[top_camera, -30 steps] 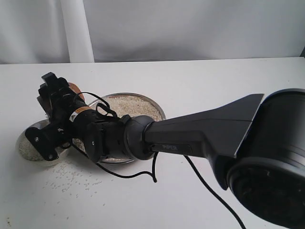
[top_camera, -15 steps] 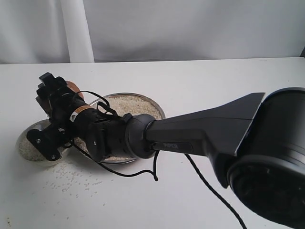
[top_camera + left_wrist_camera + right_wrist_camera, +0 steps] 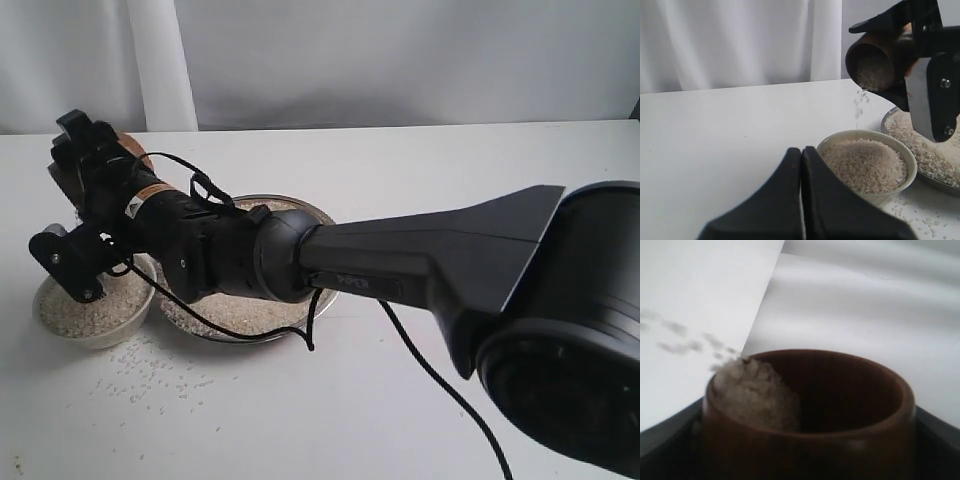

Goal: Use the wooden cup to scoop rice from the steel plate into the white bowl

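My right gripper (image 3: 92, 160) reaches across to the far left and is shut on the wooden cup (image 3: 130, 152). The cup is held well above the white bowl (image 3: 112, 334). In the left wrist view the wooden cup (image 3: 875, 60) lies tipped on its side, and rice (image 3: 859, 104) trickles from its mouth toward the white bowl (image 3: 900, 172), which holds a heap of rice (image 3: 865, 165). The right wrist view shows rice (image 3: 752, 390) piled against the cup's (image 3: 850, 440) lower lip. The steel plate (image 3: 312, 213) lies right of the bowl, mostly hidden by my arm. My left gripper (image 3: 801, 150) is shut and empty beside the bowl.
Loose grains (image 3: 150, 375) are scattered on the white table in front of the bowl and plate. A white curtain (image 3: 400, 60) hangs behind the table. My right arm's dark links (image 3: 420, 270) span the table's middle, with a black cable (image 3: 430, 370) hanging under it.
My right gripper has lifted the cup a little higher above the bowl. The bowl, half covered before, now shows more.
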Motion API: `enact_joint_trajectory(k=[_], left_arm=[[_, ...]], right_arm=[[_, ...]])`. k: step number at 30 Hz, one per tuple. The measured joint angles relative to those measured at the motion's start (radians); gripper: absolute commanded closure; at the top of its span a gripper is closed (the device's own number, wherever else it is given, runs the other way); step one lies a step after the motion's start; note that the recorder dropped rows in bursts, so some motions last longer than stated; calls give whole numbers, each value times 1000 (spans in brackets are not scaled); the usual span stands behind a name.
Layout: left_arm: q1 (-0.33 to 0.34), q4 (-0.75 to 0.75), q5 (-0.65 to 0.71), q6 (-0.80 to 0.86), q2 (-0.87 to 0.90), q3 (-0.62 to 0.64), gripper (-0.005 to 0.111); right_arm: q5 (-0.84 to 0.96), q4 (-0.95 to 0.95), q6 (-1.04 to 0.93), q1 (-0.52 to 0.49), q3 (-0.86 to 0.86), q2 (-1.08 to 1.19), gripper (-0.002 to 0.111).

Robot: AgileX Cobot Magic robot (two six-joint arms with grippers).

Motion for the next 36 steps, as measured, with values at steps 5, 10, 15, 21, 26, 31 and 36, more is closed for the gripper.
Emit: enact_joint_trajectory(k=[5, 10, 15, 21, 26, 31, 36], left_arm=[[0, 0, 0, 0, 0, 0, 107], [0, 0, 0, 0, 0, 0, 107], [0, 0, 0, 0, 0, 0, 107], [0, 0, 0, 0, 0, 0, 107], [0, 0, 0, 0, 0, 0, 107], [0, 0, 0, 0, 0, 0, 107], [0, 0, 0, 0, 0, 0, 107]], right_arm=[[28, -3, 0, 0, -13, 24, 108], [72, -7, 0, 0, -13, 41, 108], [77, -40, 0, 0, -13, 43, 108], [81, -93, 0, 0, -13, 45, 108], [75, -142, 0, 0, -13, 69, 108], [13, -170, 0, 0, -13, 92, 108], [-23, -210, 0, -1, -13, 94, 108]])
